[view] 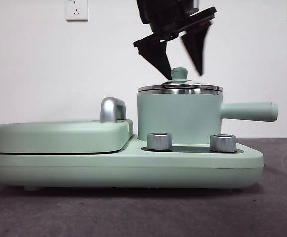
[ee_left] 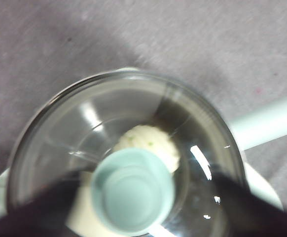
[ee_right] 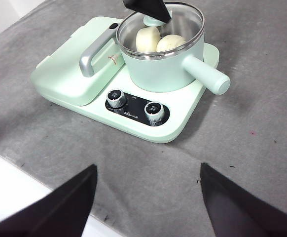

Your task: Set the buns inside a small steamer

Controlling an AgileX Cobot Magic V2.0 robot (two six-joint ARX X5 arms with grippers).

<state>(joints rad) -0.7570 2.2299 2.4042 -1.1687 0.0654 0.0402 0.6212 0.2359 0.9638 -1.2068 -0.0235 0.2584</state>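
Left pincer (view: 181, 57): hangs directly above the lid knob (view: 178, 74), its two black jaws spread apart, one at either side of the knob and holding nothing.
Right pincer (ee_right: 146, 197): waits well back over the grey worktop (ee_right: 262, 148), jaws spread wide, empty.
Lid (ee_right: 193, 22): clear glass with a steel rim, seated flat on the small steamer (view: 178, 118).
Buns (ee_right: 158, 40): both lie inside the steamer, seen through the glass, touching side by side; the smooth bun (ee_right: 147, 39) sits at 9 o'clock of the ridged bun (ee_right: 171, 42).
Steamer handle (view: 249, 111): straight, pointing to 3 o'clock in the front view.
Base (view: 133, 168): mint-green cooker under the steamer, with two steel dials (view: 159, 140) in front.
Griddle lid (view: 59, 136): flat, closed, at 9 o'clock of the steamer, with a chrome handle (view: 112, 109).
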